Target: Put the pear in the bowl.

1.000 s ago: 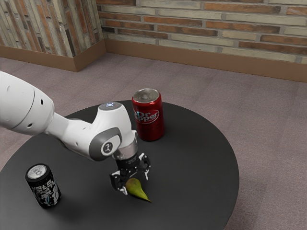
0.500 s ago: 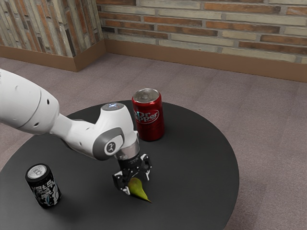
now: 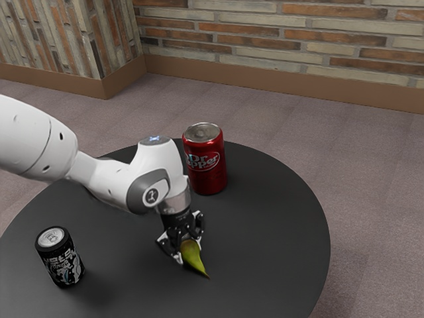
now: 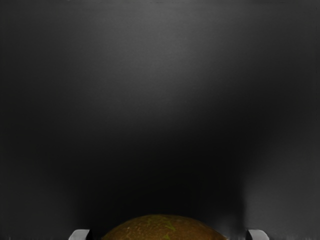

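Jutting out narrow end first, the pear point(image 3: 195, 262) is clamped from both sides by the fingers point(image 3: 189, 253) over the table point(image 3: 265, 225).

Pear point(image 3: 194, 260), one: blunt end partly hidden by the pincer point(image 3: 189, 250) in the exterior view; in the wrist view, cut off by the picture's edge, most of its body out of frame. Pincer: likewise cropped there. Arm point(image 3: 156, 175), white: upper length cut off by the exterior view's left edge. Surface point(image 3: 265, 252), round, black: rim cropped at the exterior view's lower edge, its far side partly hidden behind arm and red can point(image 3: 209, 179). Black can point(image 3: 59, 258): lettering too small to read with certainty. Brick wall point(image 3: 298, 40): top cut off. Floor point(image 3: 371, 185): partly hidden beneath the surface.
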Controlling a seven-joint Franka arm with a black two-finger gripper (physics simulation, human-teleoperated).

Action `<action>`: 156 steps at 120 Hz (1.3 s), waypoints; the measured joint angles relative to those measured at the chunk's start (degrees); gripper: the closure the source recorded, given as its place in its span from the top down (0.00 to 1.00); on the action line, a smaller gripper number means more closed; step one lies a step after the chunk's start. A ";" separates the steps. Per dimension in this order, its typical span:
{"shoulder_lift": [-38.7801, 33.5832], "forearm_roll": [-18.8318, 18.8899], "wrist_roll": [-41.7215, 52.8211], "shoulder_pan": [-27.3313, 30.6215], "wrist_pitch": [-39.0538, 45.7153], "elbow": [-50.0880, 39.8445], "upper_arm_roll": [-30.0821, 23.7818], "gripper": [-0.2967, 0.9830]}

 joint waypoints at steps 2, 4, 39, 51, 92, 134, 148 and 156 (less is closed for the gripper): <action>-0.22 0.02 -0.02 -0.02 -0.21 0.11 0.08 0.42; -0.39 0.04 -0.04 -0.04 -0.46 0.27 0.28 0.42; -5.78 0.25 0.79 -0.02 -7.49 6.51 8.27 0.39; -5.45 0.30 1.87 0.06 -9.93 9.24 11.98 0.40; 1.56 0.69 7.06 0.22 -16.85 18.36 22.54 0.40; 8.24 0.70 11.28 0.41 -18.92 25.64 24.32 0.41; 10.16 0.64 12.35 0.50 -19.06 26.33 24.79 0.41; 11.00 0.64 12.87 0.51 -19.07 26.64 24.90 0.42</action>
